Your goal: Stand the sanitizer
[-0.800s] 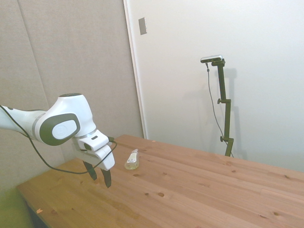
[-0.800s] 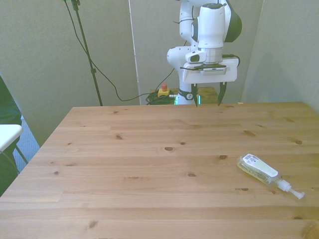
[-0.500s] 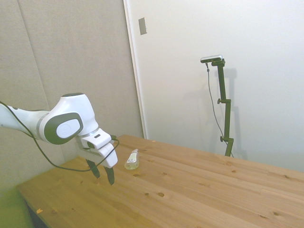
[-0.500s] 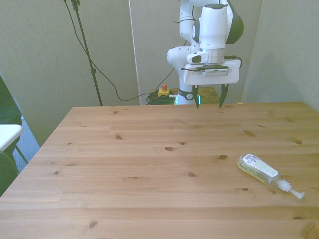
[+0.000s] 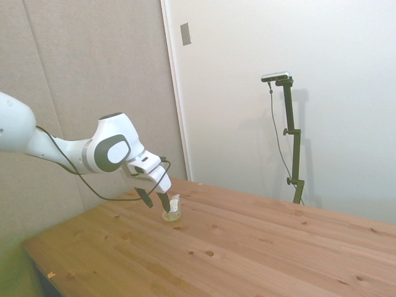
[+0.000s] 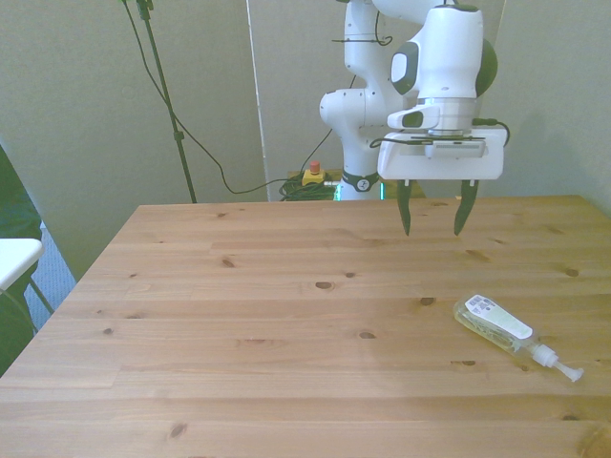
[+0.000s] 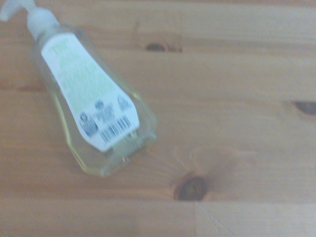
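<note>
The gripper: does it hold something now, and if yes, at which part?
Nothing is held. The gripper hangs above the table with its jaws open and empty; the sanitizer lies on its side, apart from it.

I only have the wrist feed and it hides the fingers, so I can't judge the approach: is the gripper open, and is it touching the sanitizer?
Observer: The gripper is open, fingers apart, pointing down, not touching the sanitizer.
Operator: Is it down at the table?
Observer: No, in the front view its fingertips hang above the wooden table.
Operator: Where does the pump point?
Observer: Toward the table's near edge and the front view's right; the bottle lies on its side.
</note>
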